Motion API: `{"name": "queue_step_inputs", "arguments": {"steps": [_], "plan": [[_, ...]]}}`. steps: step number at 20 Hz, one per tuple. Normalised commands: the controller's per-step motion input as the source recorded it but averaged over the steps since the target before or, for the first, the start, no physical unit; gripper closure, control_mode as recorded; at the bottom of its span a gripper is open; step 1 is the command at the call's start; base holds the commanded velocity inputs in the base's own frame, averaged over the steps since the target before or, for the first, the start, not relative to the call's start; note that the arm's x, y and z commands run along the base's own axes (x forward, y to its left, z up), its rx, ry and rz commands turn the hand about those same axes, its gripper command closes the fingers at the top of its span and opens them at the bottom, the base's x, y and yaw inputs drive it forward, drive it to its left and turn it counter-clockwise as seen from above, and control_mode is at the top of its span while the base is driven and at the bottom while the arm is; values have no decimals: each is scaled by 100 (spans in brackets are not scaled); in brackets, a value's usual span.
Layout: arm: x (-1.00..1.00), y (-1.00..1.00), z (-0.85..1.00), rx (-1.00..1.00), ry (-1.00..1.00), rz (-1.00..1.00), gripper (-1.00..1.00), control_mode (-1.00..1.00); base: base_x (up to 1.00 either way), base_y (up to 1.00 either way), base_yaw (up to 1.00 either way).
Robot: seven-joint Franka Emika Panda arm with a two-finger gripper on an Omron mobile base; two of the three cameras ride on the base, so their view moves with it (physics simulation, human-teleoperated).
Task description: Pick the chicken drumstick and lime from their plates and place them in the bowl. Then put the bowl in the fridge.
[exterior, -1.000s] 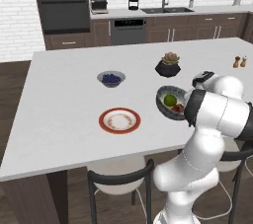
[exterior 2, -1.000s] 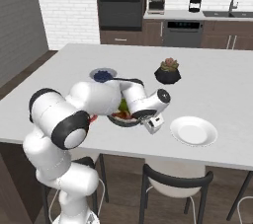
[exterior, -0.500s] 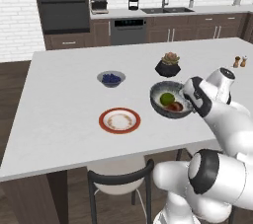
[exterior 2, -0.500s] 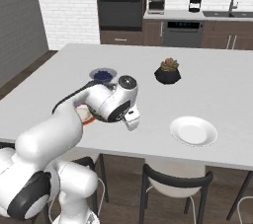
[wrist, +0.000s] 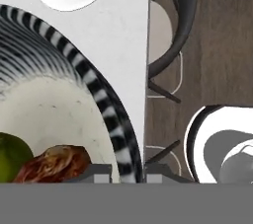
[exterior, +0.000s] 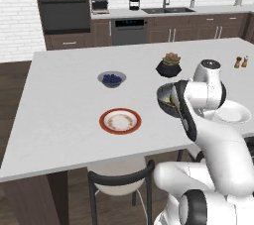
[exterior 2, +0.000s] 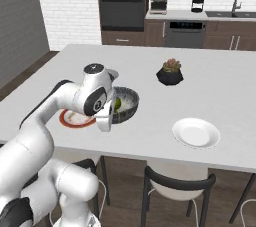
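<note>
In the left base view the wide dark-grey ribbed bowl (exterior: 167,101) rests at the end of the white arm, on the near part of the white island counter (exterior: 69,100), between the emptied orange-red-rimmed plate (exterior: 120,121) and the plain white plate (exterior: 232,114); once it is carried, a fast swing toward the fridge could tip it. From the right base view the bowl (exterior 2: 126,104) juts sideways from the two-finger gripper (exterior 2: 106,119), with the green lime (exterior 2: 117,104) showing inside, so once lifted the weight would sit off to one side of the pinch and might twist it loose. In the hand view the fingers (wrist: 101,173) are open on either side of the striped rim (wrist: 111,119), with the reddish-brown chicken drumstick (wrist: 54,164) and lime (wrist: 10,155) lying close against that edge, where a tilt would probably roll them out.
</note>
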Motion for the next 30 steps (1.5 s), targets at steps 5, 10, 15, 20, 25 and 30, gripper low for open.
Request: {"name": "queue_step_inputs", "arguments": {"steps": [5, 10, 15, 20, 25, 30], "plan": [[-84, 42, 47, 7, -28, -19, 100, -100, 0, 0, 0], [-95, 27, 56, -9, -33, 0, 100, -100, 0, 0, 0], [-99, 32, 62, -6, -18, 0, 100, -100, 0, 0, 0], [-59, 5, 57, 0, -1, 0, 100, 100, -28, 0, 0], [0, 0, 0, 0, 0, 0, 100, 100, -23, -37, -6], [0, 0, 0, 0, 0, 0, 100, 100, -14, -25, -77]]}}
